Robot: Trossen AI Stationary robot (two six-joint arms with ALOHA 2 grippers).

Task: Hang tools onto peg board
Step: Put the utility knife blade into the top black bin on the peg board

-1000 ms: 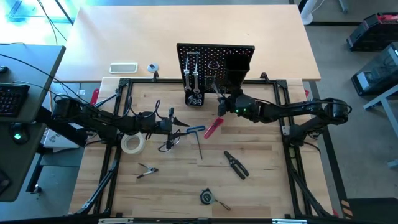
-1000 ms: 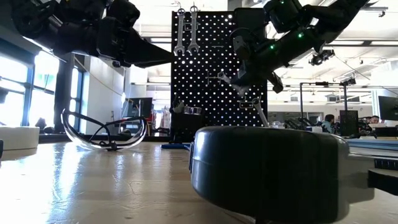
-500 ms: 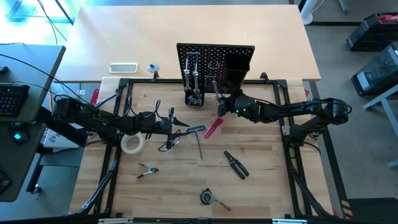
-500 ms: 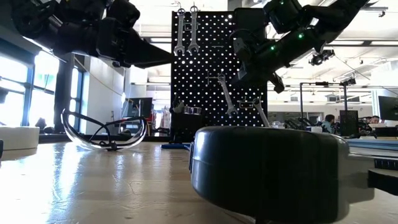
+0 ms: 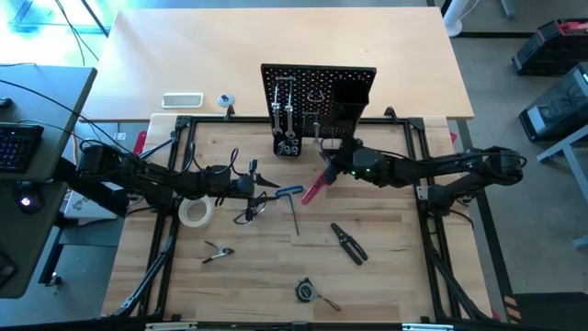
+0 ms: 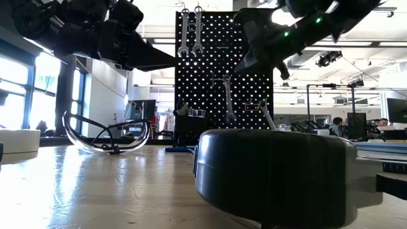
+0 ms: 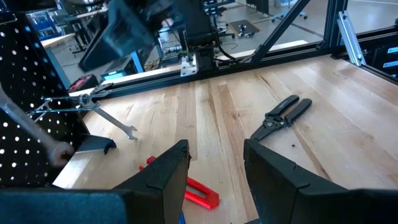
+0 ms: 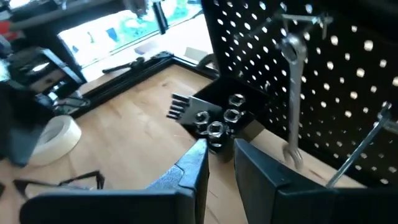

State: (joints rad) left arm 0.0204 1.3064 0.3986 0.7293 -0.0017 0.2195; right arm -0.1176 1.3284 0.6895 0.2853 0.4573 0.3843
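Observation:
The black peg board (image 5: pixel 318 87) stands upright at the table's far middle. Two silver wrenches (image 6: pixel 190 28) hang on its left part, above a black bin (image 5: pixel 287 146) of nuts. A third wrench (image 8: pixel 292 93) hangs upright by its ring end from a hook; it is also in the low view (image 6: pixel 227 97). My right gripper (image 8: pixel 219 167) is in front of the board, a little above and off that wrench, open with a narrow gap and nothing in it. My left gripper (image 7: pixel 215 167) hovers open left of centre (image 5: pixel 266 187), above the blue-handled hex key (image 5: pixel 290 194).
On the table lie a red-handled tool (image 5: pixel 314 188), black pliers (image 5: pixel 349 242), clear glasses (image 5: pixel 250 211), a pale tape roll (image 5: pixel 195 211), a small clip-like tool (image 5: pixel 218 252) and a tape measure (image 5: pixel 306 291). A white tray (image 5: pixel 182 99) sits behind on the far table.
A second ago my right gripper held the third wrench tilted at the board. The wrench now hangs upright from its hook, apart from the gripper. The gripper has risen and drawn back from the board toward the near edge, rolling as it went.

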